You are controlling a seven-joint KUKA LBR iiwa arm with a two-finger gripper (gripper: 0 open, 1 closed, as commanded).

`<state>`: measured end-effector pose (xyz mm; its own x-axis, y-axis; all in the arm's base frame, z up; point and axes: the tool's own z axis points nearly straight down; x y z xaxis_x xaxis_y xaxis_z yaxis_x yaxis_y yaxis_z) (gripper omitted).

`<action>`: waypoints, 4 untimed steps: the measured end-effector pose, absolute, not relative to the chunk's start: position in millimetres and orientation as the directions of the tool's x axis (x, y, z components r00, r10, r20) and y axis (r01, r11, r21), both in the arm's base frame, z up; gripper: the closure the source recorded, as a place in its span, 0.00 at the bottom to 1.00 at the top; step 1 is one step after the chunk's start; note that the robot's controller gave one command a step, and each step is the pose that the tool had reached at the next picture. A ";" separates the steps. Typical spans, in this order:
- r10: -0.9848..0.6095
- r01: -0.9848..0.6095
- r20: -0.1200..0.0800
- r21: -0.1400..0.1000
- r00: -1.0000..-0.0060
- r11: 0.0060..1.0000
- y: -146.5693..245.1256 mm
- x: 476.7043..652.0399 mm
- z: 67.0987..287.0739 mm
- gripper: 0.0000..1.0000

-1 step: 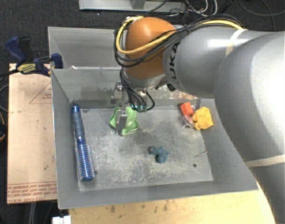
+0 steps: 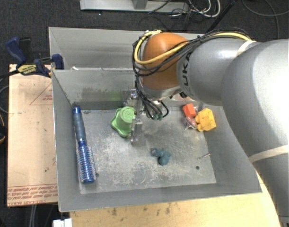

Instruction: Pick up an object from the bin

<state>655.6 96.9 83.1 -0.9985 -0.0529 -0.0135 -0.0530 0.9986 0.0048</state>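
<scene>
Pick not done: gripper [image 2: 135,126] sits low at frame centre, right beside the green cup-like thing [image 2: 121,121], how wide it stands can't be told, grasp and lift left.

Gripper [image 2: 135,129] low in the bin [image 2: 135,176], just right of a green cup-shaped item [image 2: 121,122]. Blue hairbrush [image 2: 83,148] lies along the left wall.

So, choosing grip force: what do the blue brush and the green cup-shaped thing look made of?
The blue brush is likely hard plastic, glossy, with a highlight along its handle. The green cup-shaped thing is probably plastic or rubber, smooth and evenly coloured; which is unclear.
</scene>
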 end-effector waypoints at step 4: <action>0.449 0.449 -0.013 0.011 -0.893 0.893 125.7 651.7 83.7 0.00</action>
